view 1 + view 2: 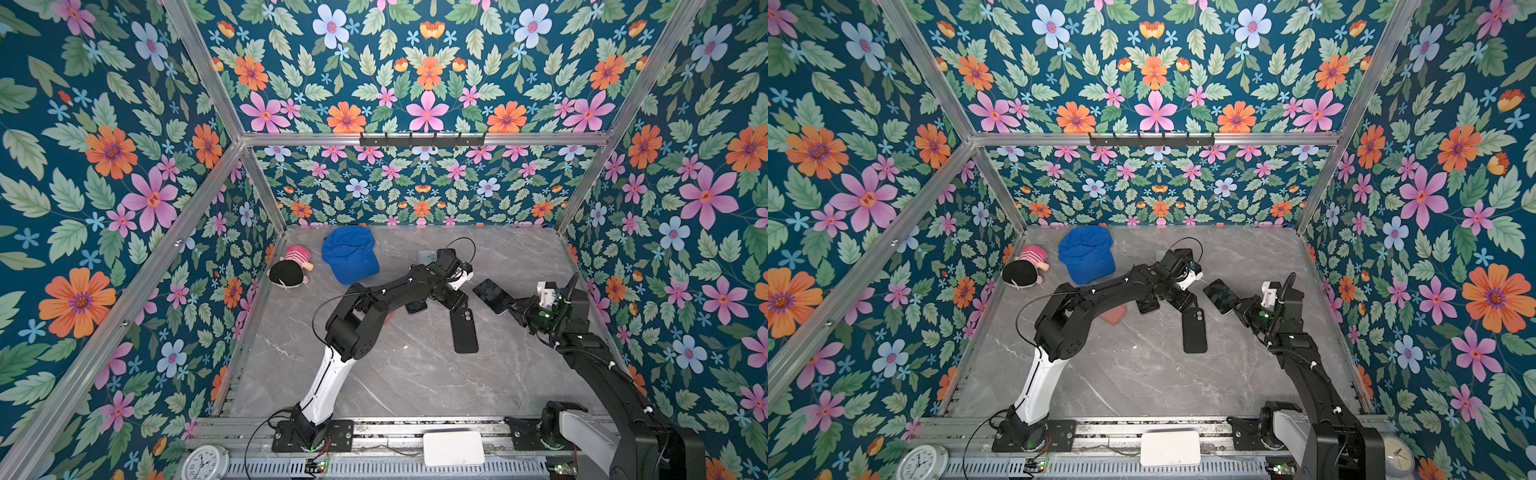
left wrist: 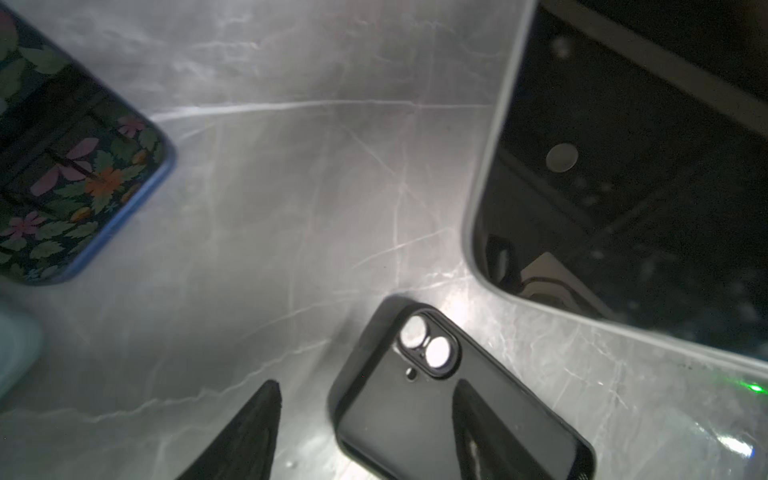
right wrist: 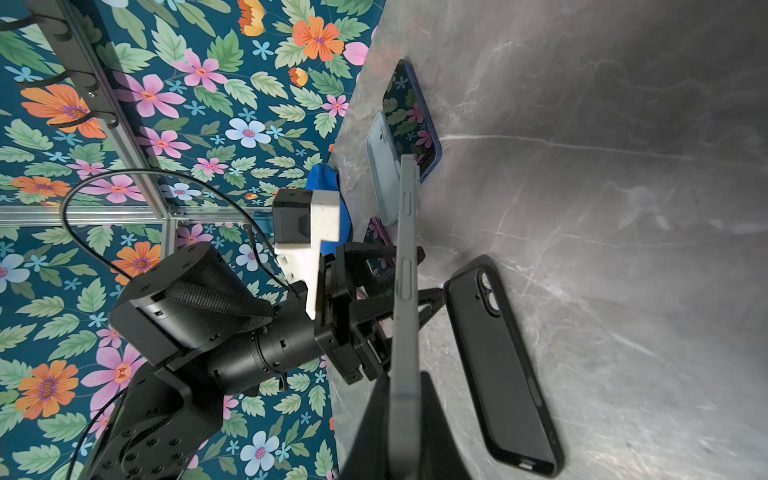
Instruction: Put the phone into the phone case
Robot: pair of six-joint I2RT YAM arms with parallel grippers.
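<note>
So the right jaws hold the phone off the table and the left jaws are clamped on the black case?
No: the left gripper has its jaws open over the black case, not clamped; the left wrist view shows it. The right gripper does hold the phone.

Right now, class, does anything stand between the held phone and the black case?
Yes: the open left gripper sits over the camera end of the black case, one finger above it. Otherwise only bare table shows between it and the phone in the shut right gripper.
</note>
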